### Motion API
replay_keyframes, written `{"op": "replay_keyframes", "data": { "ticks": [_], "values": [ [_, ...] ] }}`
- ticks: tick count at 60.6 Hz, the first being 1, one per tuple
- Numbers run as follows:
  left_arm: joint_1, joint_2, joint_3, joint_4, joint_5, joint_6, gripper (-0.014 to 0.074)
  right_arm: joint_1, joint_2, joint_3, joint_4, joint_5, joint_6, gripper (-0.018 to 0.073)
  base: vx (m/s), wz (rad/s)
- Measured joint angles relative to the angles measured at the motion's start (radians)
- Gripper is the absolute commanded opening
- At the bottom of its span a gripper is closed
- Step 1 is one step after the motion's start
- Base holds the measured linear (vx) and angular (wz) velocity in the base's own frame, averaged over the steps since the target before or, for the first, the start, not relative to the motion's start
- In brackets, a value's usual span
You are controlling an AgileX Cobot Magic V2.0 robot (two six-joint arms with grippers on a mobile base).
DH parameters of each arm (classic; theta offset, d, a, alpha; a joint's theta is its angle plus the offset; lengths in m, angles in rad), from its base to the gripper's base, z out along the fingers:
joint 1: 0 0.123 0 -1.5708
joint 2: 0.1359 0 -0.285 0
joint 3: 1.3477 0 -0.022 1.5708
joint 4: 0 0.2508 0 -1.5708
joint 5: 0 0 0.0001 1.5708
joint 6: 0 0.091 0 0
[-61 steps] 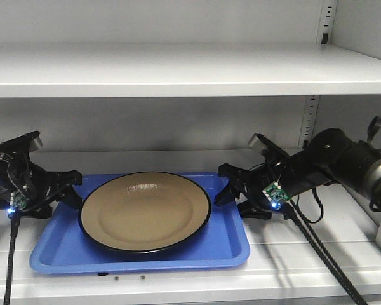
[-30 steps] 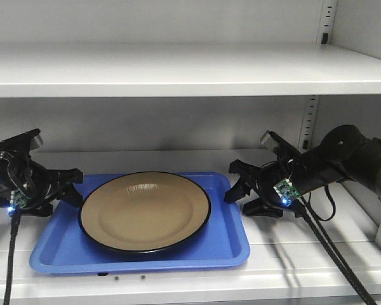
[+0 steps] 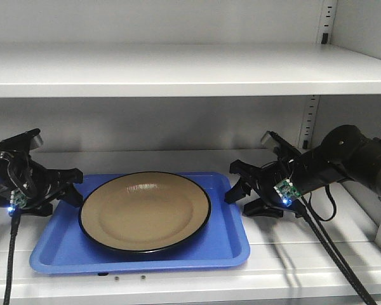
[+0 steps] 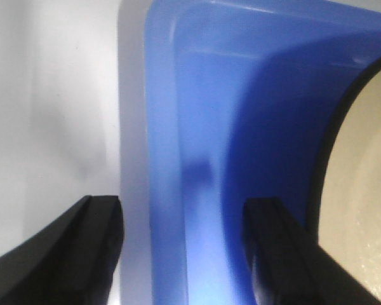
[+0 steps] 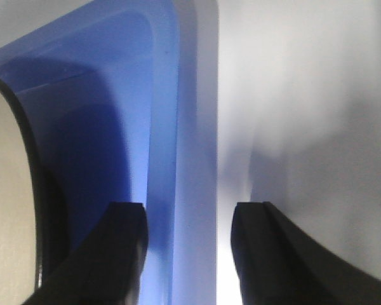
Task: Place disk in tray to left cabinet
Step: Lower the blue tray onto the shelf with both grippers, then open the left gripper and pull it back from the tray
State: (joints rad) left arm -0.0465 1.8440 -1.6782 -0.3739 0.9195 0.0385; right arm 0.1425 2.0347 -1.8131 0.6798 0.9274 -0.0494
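— How much room have I got around the tray (image 3: 57, 253) on that shelf?

— From the front view, I see it lying flat on the lower shelf (image 3: 317, 254) of the left cabinet (image 3: 178, 70), its front rim close to the shelf's front lip. There is bare shelf behind it up to the back wall, and a wide bare stretch to its right. The upper shelf sits well above everything.

— And my grippers?

— My left gripper (image 3: 66, 189) is at the tray's left short edge with its jaws spread wide. The left wrist view shows one finger (image 4: 92, 244) over bare shelf outside the rim and the other finger (image 4: 276, 244) over the blue floor, so the rim (image 4: 165, 190) runs between them without either touching it as far as I can tell. My right gripper (image 3: 240, 189) stands at the tray's right edge, also spread apart. In the right wrist view one finger (image 5: 114, 254) hangs over the blue rim area and the other (image 5: 267, 254) over grey shelf; I can't tell whether either touches.

— The disk?

— The disk (image 3: 145, 211) rests inside the tray, centred, nearly filling its width, with narrow blue margins left and right and more blue showing in front. It is glossy tan with a thin black rim, and a light reflection lies on its far side. Its edge shows in both wrist views, near the inner fingers but apart from them.
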Motion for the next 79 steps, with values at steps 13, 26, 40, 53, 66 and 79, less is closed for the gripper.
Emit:
{"op": "replay_keyframes", "data": {
  "ticks": [13,26,40,53,66,79],
  "values": [
    [0.001,-0.044,0.032,0.042,-0.021,0.003,0.0519,0.0,0.0,0.0,0.0,0.0,0.0,0.0386,0.0,0.0],
    [0.008,-0.16,0.208,0.063,-0.123,0.003,0.0476,0.0,0.0,0.0,0.0,0.0,0.0,0.0386,0.0,0.0],
    [0.016,-0.396,0.462,0.095,-0.301,0.004,0.0399,0.0,0.0,0.0,0.0,0.0,0.0,0.0386,0.0,0.0],
    [0.016,-0.666,0.788,0.114,-0.55,0.004,0.0289,0.0,0.0,0.0,0.0,0.001,0.0,0.0386,0.0,0.0],
    [0.016,-0.936,1.135,0.116,-0.771,0.004,0.0164,0.0,0.0,0.0,0.0,0.002,0.0,0.0386,0.0,0.0],
    [0.016,-1.153,1.331,0.186,-0.809,0.004,0.0084,0.0,0.0,0.0,0.0,0.005,0.0,0.0386,0.0,0.0]
  ]
}}
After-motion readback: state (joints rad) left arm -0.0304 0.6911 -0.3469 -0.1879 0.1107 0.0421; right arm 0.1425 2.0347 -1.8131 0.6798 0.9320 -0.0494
